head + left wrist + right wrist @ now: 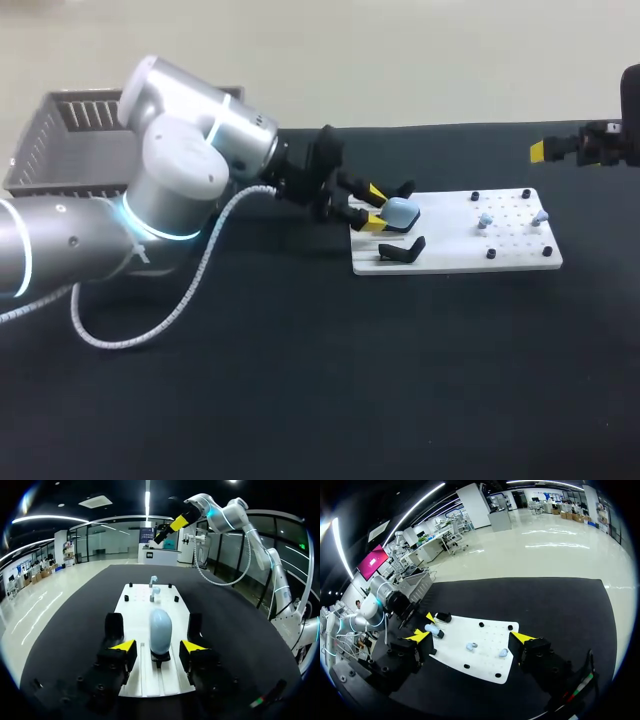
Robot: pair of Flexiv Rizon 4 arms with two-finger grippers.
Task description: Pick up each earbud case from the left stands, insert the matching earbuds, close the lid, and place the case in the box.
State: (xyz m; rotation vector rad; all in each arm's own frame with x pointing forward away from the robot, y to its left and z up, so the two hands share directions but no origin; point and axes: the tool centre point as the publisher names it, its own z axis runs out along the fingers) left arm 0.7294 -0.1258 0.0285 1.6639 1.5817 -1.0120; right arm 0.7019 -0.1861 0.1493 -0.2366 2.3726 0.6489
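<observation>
— Where is the earbud case sitting?

— The pale blue earbud case [400, 212] is sitting on its little black stand [160, 659]. That is at the 9 o'clock end of the white board [455, 258]. The board is lying on the black counter [300, 400], at about 3 o'clock from the middle.

— Is anything holding it?

— No. The left arm [180, 170] is leaning in from the 9 o'clock side. The left jaws are standing wide, with one yellow tip on each side of the case. A gap is showing on both sides, so they are not touching it.

— And the other arm?

— The right arm [628, 110] is hanging at 2 o'clock, off past the board's far corner. The right jaws are standing wide too, with nothing between them.

— Where are the earbuds sitting?

— One of the earbuds [485, 219] is sitting on the 3 o'clock half of the board. The other earbud [540, 215] is sitting nearer the board's 3 o'clock edge. They are not touching each other. Small black pegs [474, 195] are standing around them.

— And the box?

— The grey box [50, 150] is sitting at 10 o'clock, behind the left arm and well apart from the board.
</observation>
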